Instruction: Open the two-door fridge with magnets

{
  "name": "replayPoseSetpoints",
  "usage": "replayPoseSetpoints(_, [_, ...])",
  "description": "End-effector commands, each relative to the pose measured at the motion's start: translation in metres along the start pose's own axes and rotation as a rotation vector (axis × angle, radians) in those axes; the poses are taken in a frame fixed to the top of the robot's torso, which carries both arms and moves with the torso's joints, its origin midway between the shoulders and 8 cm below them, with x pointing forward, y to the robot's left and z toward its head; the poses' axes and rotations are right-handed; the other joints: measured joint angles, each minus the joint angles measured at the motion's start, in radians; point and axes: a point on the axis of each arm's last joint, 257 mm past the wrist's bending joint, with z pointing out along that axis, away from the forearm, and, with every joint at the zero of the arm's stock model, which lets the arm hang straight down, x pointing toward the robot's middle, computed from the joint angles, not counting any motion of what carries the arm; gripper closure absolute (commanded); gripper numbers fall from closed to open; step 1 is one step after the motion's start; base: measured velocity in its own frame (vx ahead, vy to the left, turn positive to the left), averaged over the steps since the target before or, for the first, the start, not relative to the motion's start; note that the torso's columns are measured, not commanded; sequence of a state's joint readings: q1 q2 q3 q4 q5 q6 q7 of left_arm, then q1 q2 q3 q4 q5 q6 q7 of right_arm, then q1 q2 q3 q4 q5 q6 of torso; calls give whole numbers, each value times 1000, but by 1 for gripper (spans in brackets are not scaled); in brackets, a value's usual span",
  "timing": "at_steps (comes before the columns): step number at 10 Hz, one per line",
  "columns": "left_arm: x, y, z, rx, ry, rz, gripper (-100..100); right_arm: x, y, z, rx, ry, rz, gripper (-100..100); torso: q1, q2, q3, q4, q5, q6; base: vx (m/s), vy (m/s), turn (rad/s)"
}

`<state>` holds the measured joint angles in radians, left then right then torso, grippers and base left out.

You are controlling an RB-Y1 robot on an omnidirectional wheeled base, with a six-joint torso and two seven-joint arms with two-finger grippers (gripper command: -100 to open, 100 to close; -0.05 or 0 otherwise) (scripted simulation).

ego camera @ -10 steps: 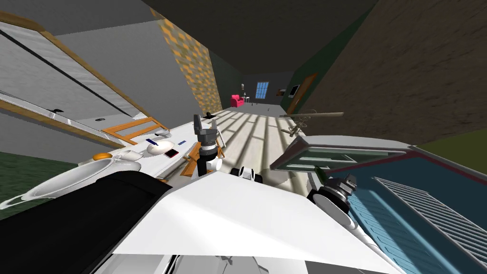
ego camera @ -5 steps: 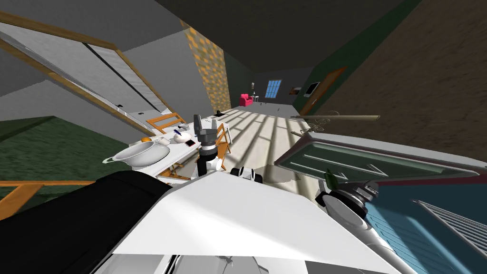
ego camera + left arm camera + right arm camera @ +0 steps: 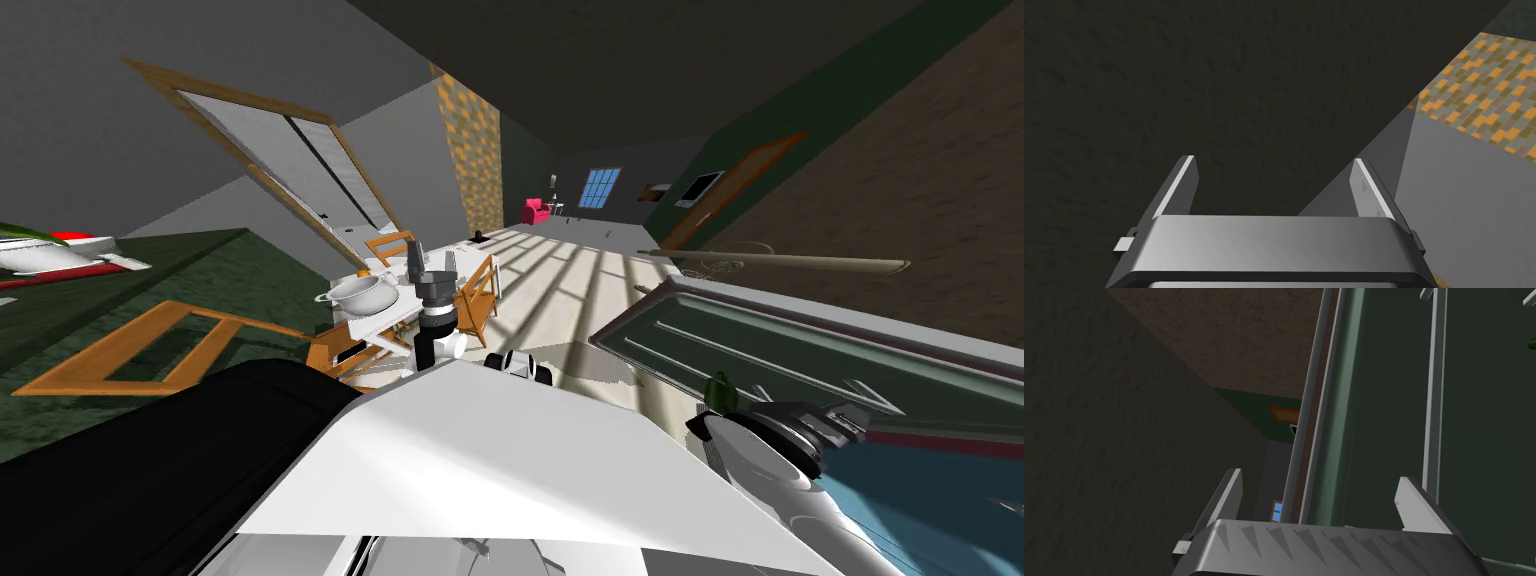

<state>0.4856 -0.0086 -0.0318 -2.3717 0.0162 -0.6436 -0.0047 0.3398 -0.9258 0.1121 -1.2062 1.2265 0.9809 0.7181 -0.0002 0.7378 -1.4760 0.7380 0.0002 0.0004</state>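
Ahead of right tool [image 3: 1320, 477], fridge door edge [image 3: 1324, 413]

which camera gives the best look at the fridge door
The head view: the fridge door stands swung open there, its dark green inner side with rails in sight. The right wrist view has just its edge and part of that side, close beyond the open right pincer. The left wrist view faces elsewhere, left pincer open.
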Motion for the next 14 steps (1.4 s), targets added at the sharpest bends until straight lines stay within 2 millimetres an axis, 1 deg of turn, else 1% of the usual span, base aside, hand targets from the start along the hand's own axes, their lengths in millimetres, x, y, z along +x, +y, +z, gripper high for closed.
replayPoseSetpoints(1, [0, 0, 0, 0, 0, 0, 0, 39, -3, 19, -10, 78, -2, -100, -3, -2, -2, -1, -1, 1, -139, 76, 286])
replayPoseSetpoints(2, [0, 0, 0, 0, 0, 0, 0, 56, -2, 22, -8, 109, -25, -100, 1, 1, 0, 0, 0, -1, -151, 75, 355])
replayPoseSetpoints(3, [0, 0, 0, 0, 0, 0, 0, 71, -4, 32, -20, 146, 4, -100, 1, 2, 1, 0, 0, 0, -180, 82, 404])
replayPoseSetpoints(4, [0, 0, 0, 0, 0, 0, 0, 84, -6, 34, -13, 173, -3, -100, 1, 3, 2, 1, 0, -1, -143, 96, 298])
replayPoseSetpoints(5, [0, 0, 0, 0, 0, 0, 0, 91, -5, 34, -16, 184, -15, -100, 1, 0, 0, 0, 0, 0, -51, 51, 61])
replayPoseSetpoints(6, [0, 0, 0, 0, 0, 0, 0, 108, -10, 44, -21, 230, 27, -100, -3, -4, -3, -1, -1, 1, -117, 83, 300])
replayPoseSetpoints(7, [0, 0, 0, 0, 0, 0, 0, 124, -8, 43, -24, 258, 4, -100, 0, -1, -1, -1, -1, -2, -117, 76, 317])
replayPoseSetpoints(8, [0, 0, 0, 0, 0, 0, 0, 131, -6, 42, -26, 269, -7, -100, 0, 0, 0, 0, 0, 0, -39, 35, 88])
replayPoseSetpoints(9, [0, 0, 0, 0, 0, 0, 0, 146, -12, 50, -31, 310, 46, -100, -2, -2, -1, -1, -1, 1, -80, 86, 365])
replayPoseSetpoints(10, [0, 0, 0, 0, 0, 0, 0, 160, -9, 48, -34, 335, 27, -100, 2, 0, 0, 0, 0, -2, -105, 91, 295])
replayPoseSetpoints(11, [0, 0, 0, 0, 0, 0, 0, 169, -8, 46, -38, 351, 13, -100, 2, 2, 1, 0, 0, 0, -61, 55, 43])
replayPoseSetpoints(12, [0, 0, 0, 0, 0, 0, 0, 163, -7, 48, -35, 338, 20, -100, -1, 1, 0, 0, 0, 1, -21, 21, -10])
replayPoseSetpoints(13, [0, 0, 0, 0, 0, 0, 0, 165, -6, 48, -36, 340, 19, 0, -3, -2, -1, -1, -1, 0, -7, 6, -1])
replayPoseSetpoints(14, [0, 0, 0, 0, 0, 1, 0, 165, -6, 48, -36, 340, 19, 0, -3, -2, -2, -1, -1, -1, 0, 0, 0])
